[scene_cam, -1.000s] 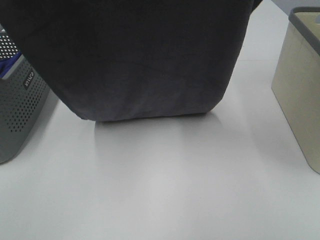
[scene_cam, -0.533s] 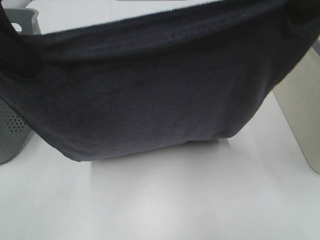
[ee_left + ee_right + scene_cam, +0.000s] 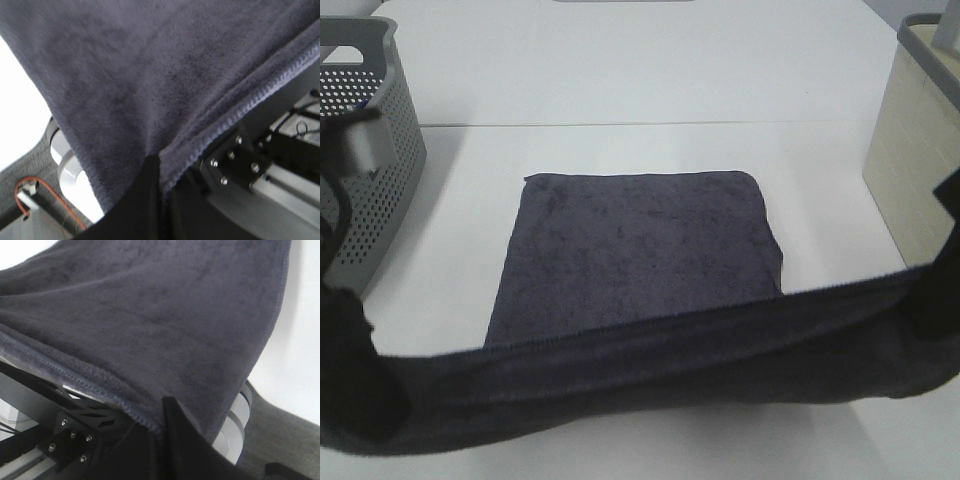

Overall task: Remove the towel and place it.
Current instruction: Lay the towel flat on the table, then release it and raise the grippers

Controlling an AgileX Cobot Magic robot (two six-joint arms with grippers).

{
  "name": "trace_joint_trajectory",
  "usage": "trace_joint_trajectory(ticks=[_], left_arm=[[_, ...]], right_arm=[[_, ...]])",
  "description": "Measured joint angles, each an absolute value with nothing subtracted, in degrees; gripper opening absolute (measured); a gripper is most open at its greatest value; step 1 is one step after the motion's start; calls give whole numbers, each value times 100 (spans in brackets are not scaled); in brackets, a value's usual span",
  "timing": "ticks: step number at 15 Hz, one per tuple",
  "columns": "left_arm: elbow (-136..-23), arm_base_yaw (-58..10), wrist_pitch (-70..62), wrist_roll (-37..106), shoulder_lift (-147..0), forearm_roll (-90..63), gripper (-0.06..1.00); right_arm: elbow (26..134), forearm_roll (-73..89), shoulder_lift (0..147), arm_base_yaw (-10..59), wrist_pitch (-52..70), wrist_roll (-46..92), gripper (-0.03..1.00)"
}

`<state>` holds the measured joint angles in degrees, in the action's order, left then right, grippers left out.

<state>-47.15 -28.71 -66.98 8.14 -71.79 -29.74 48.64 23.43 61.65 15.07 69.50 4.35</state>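
Far half of towel (image 3: 635, 245) lies flat at table (image 3: 620, 90) centre; near hem hangs stretched at 6 o'clock. Both left gripper (image 3: 160, 165) and right gripper (image 3: 160, 420) clamp hem corners. Removal looks done; remaining: lower hem, release.

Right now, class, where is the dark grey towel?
In the exterior high view the towel lies on the table between grey basket and beige bin, its near edge held up by the left gripper and right gripper.

The towel (image 3: 635, 255), hanging high a moment ago, now lies partly flat on the table (image 3: 620, 90), its near edge lowered.
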Motion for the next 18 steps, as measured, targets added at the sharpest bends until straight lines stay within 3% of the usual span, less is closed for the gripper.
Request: trace_joint_trajectory(ticks=[7, 18], left_arm=[[-3696, -3621, -6509, 619, -7173, -3541, 0], [-3524, -3655, -6050, 1003, -8359, -3925, 0]], right_arm=[[3564, 2590, 6159, 1501, 6956, 407, 2], [3180, 2424, 6234, 1501, 6904, 418, 2]])
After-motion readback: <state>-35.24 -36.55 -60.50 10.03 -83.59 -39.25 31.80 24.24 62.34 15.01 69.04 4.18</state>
